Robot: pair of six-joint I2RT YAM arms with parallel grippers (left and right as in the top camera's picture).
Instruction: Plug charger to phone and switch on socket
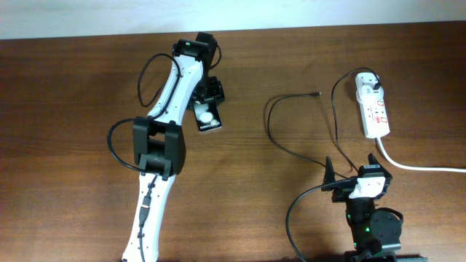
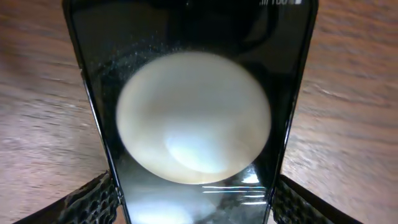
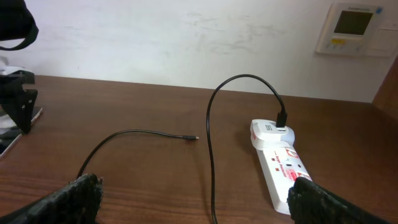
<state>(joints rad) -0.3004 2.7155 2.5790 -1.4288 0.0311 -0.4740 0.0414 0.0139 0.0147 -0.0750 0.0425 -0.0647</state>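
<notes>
Black phone (image 1: 209,121) upper left-centre of overhead, flanked by left gripper (image 2: 196,202); clamped or loose, cannot tell. Move the fingers evenly on both long edges, keeping it flat. Right gripper (image 1: 351,163) wide, lower right.

Only legible bit I got: small white "100" beside signal-type bars, clipped at the top edge of the glossy black rectangular phone (image 2: 186,37). Red markings on the white elongated power strip (image 3: 283,168) and the beige wall panel (image 3: 353,28) display were too small to read.

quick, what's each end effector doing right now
left end effector: astride the phone, grip cannot be told
right end effector: open, holding nothing
</notes>
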